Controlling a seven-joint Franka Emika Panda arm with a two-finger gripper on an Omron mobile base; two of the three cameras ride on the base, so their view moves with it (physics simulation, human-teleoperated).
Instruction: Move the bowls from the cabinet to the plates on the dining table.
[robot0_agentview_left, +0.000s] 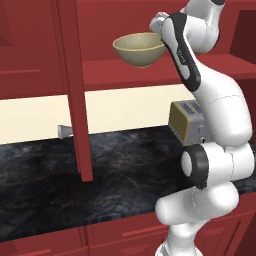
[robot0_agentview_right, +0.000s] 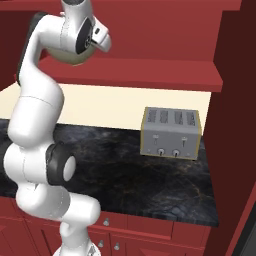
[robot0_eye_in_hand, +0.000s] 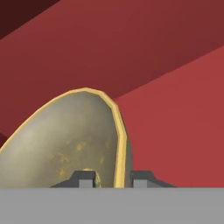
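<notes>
we see the white arm's two-finger gripper (robot0_eye_in_hand: 113, 178) nearly closed, its two small dark fingertips (robot0_eye_in_hand: 83, 178) pinching the golden rim of the plain olive-tan round bowl (robot0_agentview_left: 139, 48), one tip inside the bowl and one outside against its wall. in the hand view the rim runs edge-on between the tips, with the mottled golden inside to the left of it. in the left base view we see the bowl upright, mouth up, rim about level, with its round base just above or on the red shelf of the dark red wooden wall cabinet (robot0_agentview_left: 75, 30); we can't tell if it touches the shelf. the hand grips the bowl's right rim there. the arm rises from the base in front of the counter, folds at its dark elbow joint, then reaches up and left so the wrist sits at shelf height. in the right base view the hand covers most of the bowl. below, on the black marbled stone counter top (robot0_agentview_right: 125, 170), stands a silver four-slot toaster (robot0_agentview_right: 171, 133), well apart from the bowl.
</notes>
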